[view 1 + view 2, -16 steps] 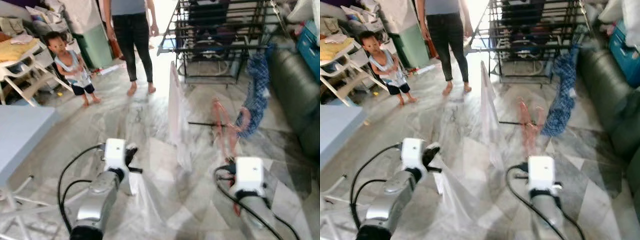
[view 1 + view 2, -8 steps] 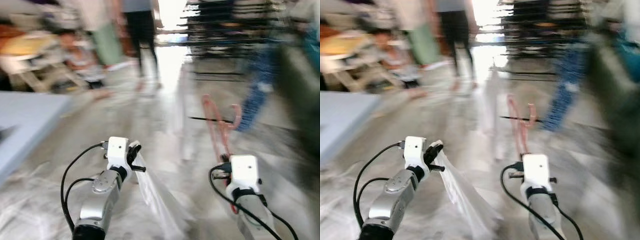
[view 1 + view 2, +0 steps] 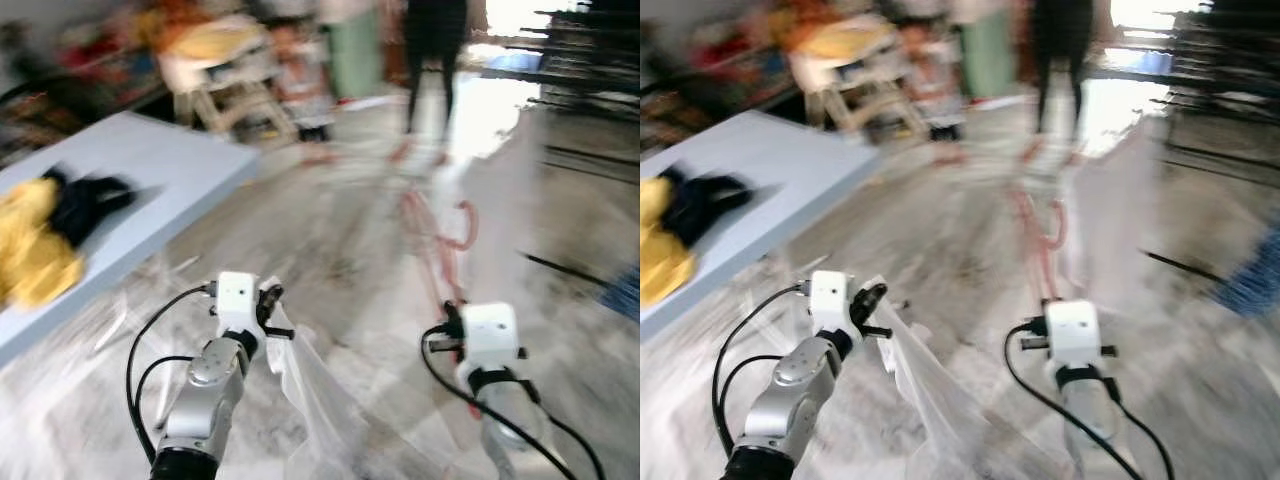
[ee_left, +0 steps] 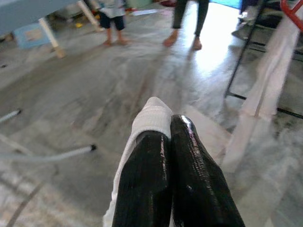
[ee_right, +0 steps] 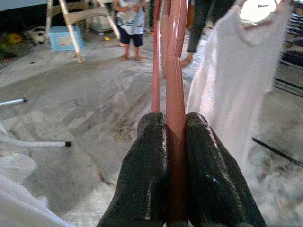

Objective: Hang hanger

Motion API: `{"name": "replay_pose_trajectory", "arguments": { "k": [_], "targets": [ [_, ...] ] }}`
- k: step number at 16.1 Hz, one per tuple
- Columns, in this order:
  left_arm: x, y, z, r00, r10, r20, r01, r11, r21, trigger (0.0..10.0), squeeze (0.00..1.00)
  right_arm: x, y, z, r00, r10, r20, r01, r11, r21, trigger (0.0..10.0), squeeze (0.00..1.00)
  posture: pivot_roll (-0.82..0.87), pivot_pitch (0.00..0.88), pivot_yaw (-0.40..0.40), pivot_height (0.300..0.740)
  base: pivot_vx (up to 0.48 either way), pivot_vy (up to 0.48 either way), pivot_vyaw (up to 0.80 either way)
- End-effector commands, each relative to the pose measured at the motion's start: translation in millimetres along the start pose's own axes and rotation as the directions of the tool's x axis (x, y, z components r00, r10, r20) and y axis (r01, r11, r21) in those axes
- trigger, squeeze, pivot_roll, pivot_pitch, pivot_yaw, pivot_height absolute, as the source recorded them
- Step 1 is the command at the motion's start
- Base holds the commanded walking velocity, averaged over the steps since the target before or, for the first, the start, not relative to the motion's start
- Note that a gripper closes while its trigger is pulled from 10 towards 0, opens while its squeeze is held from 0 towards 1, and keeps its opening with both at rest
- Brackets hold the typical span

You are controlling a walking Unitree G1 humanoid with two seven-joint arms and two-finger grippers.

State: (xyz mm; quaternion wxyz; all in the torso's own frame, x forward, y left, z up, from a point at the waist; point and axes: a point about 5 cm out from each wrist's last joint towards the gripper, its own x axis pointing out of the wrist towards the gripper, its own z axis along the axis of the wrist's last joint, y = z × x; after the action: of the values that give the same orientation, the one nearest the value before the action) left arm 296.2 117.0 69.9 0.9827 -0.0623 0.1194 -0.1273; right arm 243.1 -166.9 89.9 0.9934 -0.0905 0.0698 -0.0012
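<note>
A pink-red hanger (image 5: pixel 176 71) rises from my right gripper (image 5: pixel 176 124), which is shut on its lower bar. In the eye views the same hanger (image 3: pixel 440 240) sticks up ahead of the right wrist, its hook at the top. A thin white garment (image 3: pixel 500 200) hangs beside it, blurred. My left gripper (image 4: pixel 163 124) is shut on a fold of white cloth (image 4: pixel 152 113). That cloth (image 3: pixel 320 400) trails down and to the right from the left gripper (image 3: pixel 268 305).
A light blue table (image 3: pixel 150 170) stands at the left with yellow clothes (image 3: pixel 35 250) and a black garment (image 3: pixel 85 195) on it. A child (image 3: pixel 300 80) and a standing person (image 3: pixel 430 60) are at the back. A dark drying rack (image 3: pixel 590 60) stands at far right.
The whole view has swung left, bringing the blue table and its clothes into sight and pushing the rack to the right edge. Both grippers keep their holds.
</note>
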Motion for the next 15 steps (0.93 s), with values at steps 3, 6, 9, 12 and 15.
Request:
{"name": "replay_pose_trajectory", "arguments": {
  "k": [3,6,9,12,15],
  "targets": [
    [-2.5,11.7,4.0,0.999,0.038,0.014,-0.038,0.999,0.016,10.0,0.0,1.1,10.6,2.9,0.999,0.034,0.012,-0.034,0.999,0.019,10.0,0.0,-0.16,0.023,0.146,0.74,0.0,0.0,0.8],
    [-2.5,11.7,4.0,0.999,0.038,0.014,-0.038,0.999,0.016,10.0,0.0,1.1,10.6,2.9,0.999,0.034,0.012,-0.034,0.999,0.019,10.0,0.0,-0.16,0.023,0.146,0.74,0.0,0.0,0.8],
    [-2.5,11.7,4.0,0.999,0.038,0.014,-0.038,0.999,0.016,10.0,0.0,1.1,10.6,2.9,0.999,0.034,0.012,-0.034,0.999,0.019,10.0,0.0,-0.16,0.023,0.146,0.74,0.0,0.0,0.8],
    [-2.5,11.7,4.0,0.999,0.038,0.014,-0.038,0.999,0.016,10.0,0.0,1.1,10.6,2.9,0.999,0.034,0.012,-0.034,0.999,0.019,10.0,0.0,-0.16,0.023,0.146,0.74,0.0,0.0,0.8],
    [4.7,49.6,52.4,0.981,0.082,0.174,-0.094,0.994,0.061,10.0,0.0,48.2,26.7,26.5,0.966,0.246,0.078,-0.25,0.968,0.035,10.0,0.0,-0.05,0.0,0.005,0.74,0.0,0.0,0.27]
  ]
}}
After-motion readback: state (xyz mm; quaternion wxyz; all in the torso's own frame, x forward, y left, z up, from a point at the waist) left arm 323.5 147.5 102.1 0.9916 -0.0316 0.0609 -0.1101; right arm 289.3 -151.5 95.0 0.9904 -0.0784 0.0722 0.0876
